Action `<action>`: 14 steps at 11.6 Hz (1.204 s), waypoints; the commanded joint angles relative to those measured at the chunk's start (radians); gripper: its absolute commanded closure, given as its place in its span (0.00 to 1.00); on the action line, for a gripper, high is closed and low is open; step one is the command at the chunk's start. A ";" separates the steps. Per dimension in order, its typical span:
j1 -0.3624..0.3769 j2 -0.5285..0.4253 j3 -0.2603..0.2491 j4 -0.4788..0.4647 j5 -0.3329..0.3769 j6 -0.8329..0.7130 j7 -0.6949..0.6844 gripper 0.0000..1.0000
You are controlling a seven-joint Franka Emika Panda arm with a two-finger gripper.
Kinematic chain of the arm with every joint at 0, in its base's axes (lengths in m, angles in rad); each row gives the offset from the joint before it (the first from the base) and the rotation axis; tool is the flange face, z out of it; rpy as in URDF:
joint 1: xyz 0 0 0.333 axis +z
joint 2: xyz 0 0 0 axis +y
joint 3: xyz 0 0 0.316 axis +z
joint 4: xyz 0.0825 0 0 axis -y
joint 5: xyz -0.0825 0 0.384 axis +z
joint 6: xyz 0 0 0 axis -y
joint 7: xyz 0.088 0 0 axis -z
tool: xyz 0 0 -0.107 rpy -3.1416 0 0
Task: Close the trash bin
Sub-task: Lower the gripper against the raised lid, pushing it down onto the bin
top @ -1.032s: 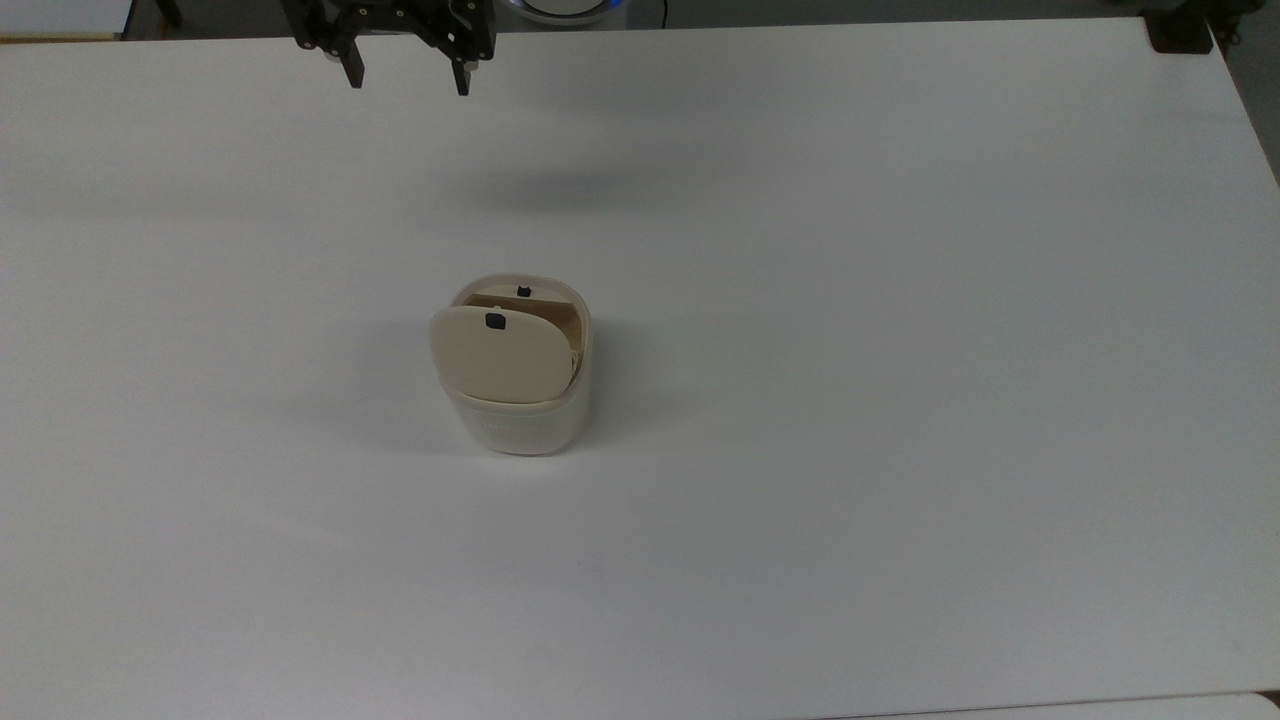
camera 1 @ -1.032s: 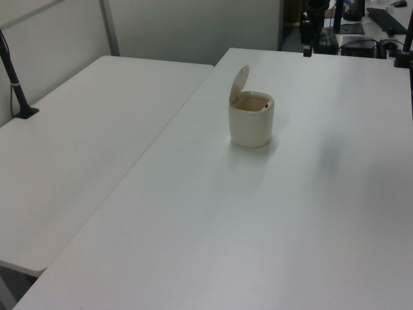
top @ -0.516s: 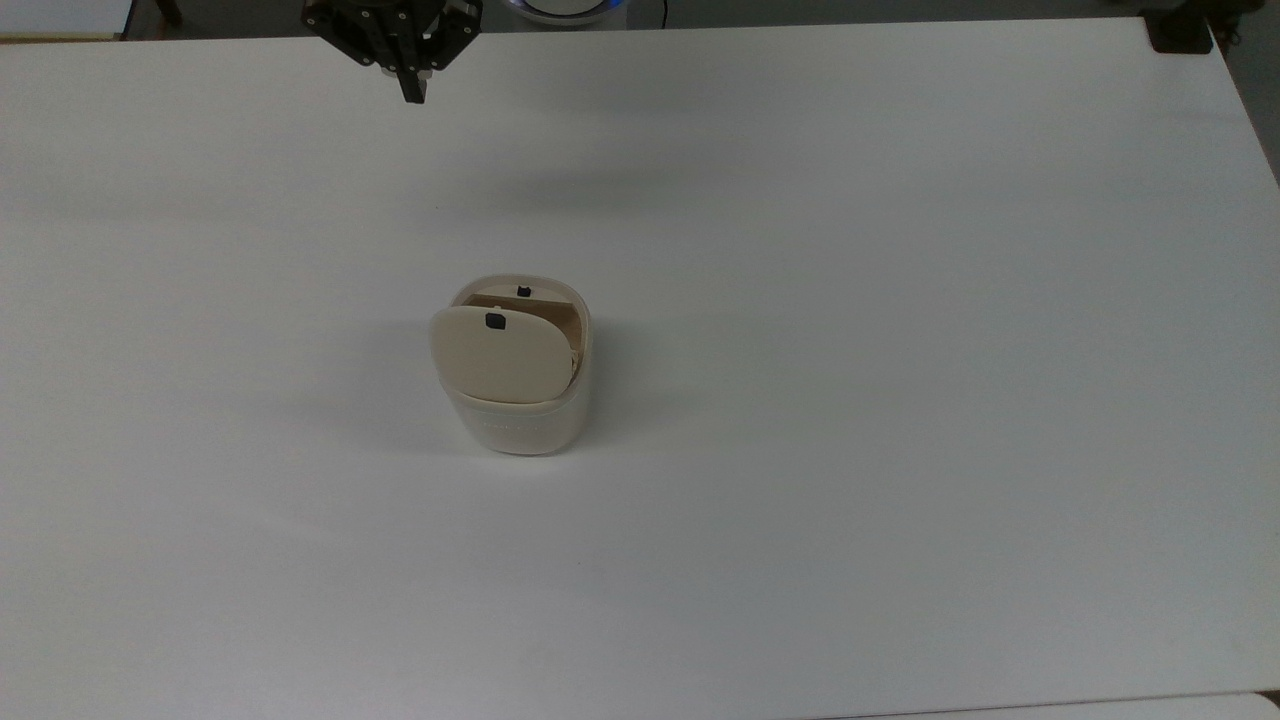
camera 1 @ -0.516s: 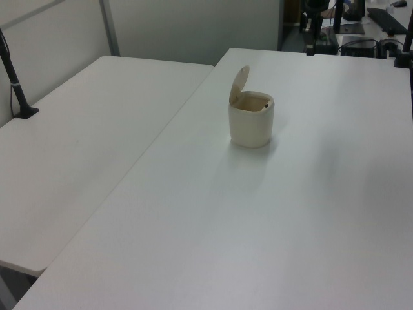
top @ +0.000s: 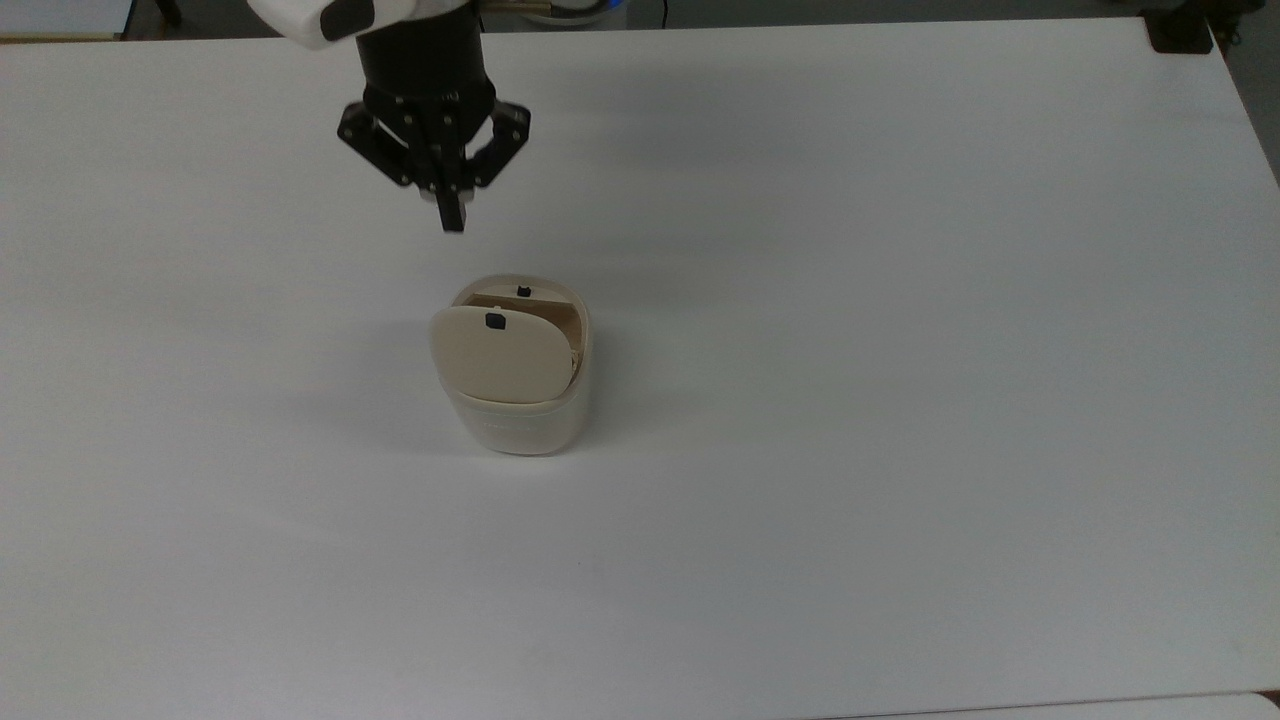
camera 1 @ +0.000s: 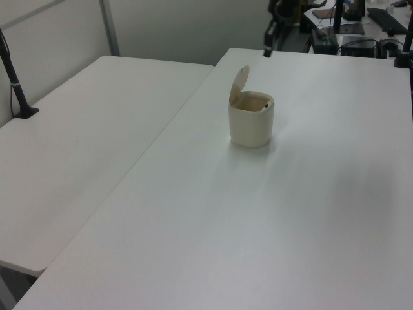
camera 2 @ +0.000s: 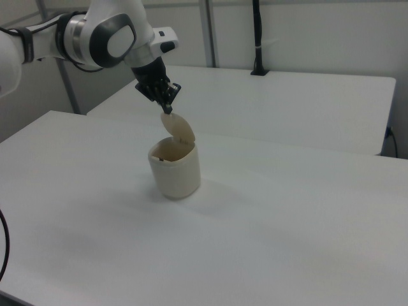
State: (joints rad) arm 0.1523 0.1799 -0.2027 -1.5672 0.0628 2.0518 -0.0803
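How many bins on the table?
1: the trash bin stands near the middle of the white table, lid raised, with the gripper above and behind it in the top view.

Smooth matt plastic trash bin (top: 520,400) on matt white table (top: 900,350).

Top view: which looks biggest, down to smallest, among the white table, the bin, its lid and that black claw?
1. Table
2. Trash bin
3. Gripper assembly and lid: gripper sits nearer the camera, so unsure which looks bigger.

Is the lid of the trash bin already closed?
No, the lid stands raised above the open trash bin in the left view.
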 commanded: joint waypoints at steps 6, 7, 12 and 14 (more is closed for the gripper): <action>0.033 0.211 0.000 0.164 0.009 0.160 0.103 1.00; 0.036 0.205 0.000 0.158 -0.014 0.147 0.097 1.00; 0.047 0.165 -0.003 0.110 -0.023 -0.091 0.021 1.00; 0.050 0.168 -0.003 0.052 -0.024 -0.093 0.013 1.00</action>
State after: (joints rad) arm 0.1901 0.3783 -0.1985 -1.4295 0.0533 1.9732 -0.0376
